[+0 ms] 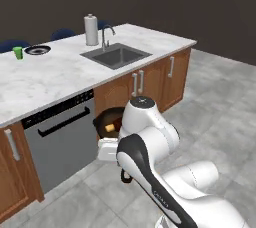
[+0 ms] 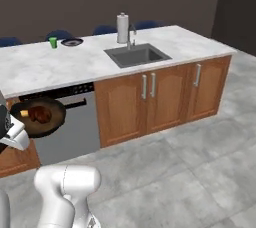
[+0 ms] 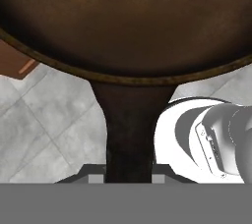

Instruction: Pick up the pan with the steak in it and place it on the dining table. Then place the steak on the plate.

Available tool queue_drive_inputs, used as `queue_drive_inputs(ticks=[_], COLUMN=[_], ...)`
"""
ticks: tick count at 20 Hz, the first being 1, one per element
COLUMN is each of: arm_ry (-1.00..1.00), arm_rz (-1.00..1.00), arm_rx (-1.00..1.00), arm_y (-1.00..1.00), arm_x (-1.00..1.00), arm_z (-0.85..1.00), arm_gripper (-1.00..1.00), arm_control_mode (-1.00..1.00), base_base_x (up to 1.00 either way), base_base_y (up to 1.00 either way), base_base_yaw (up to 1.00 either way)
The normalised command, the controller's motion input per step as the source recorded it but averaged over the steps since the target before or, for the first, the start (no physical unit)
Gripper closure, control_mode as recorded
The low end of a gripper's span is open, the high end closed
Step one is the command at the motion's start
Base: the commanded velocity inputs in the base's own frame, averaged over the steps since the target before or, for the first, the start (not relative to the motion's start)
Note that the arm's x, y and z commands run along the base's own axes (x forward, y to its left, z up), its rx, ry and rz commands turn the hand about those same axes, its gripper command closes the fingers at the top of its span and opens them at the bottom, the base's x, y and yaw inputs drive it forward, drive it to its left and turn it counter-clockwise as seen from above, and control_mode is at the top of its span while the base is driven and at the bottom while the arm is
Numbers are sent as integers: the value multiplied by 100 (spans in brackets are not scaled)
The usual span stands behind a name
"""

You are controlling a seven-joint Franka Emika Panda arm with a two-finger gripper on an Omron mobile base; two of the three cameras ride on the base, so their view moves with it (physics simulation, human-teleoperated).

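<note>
End effector (image 3: 129, 176) clamped narrow on the pan (image 2: 39, 116) handle; handle runs straight out from between the jaws, bowl directly ahead of it. Steak (image 2: 39, 114) sits in the bowl, pale bit toward one side. Pan is airborne, level-ish, hanging in front of the dishwasher (image 1: 62, 139), below bench (image 1: 55, 74) height.

Plate (image 2: 72, 42) is up and well beyond the end effector, far side of the bench, just beside a green cup (image 2: 53, 42). Sink (image 2: 136, 54) and paper towel roll (image 2: 122, 28) are off to the side of it.

Step in hand, as I read it: carry the pan up onto the bench. To do it well: raise first so the bowl clears the bench edge before moving forward. Keep the handle level, no wrist roll, or the steak slides. Set down on bare marble near the plate, clear of cup and sink. Don't loosen until the base is flat.
</note>
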Motion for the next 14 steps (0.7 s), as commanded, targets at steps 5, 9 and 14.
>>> queue_drive_inputs(ticks=[5,9,14], arm_ry=[0,0,0], arm_rz=[0,0,0], arm_rx=[0,0,0], arm_y=[0,0,0], arm_x=[0,0,0], arm_z=[0,0,0], arm_gripper=[100,100,100], arm_control_mode=[100,100,100], base_base_x=[0,0,-1], base_base_y=[0,0,10], base_base_yaw=[50,50,45])
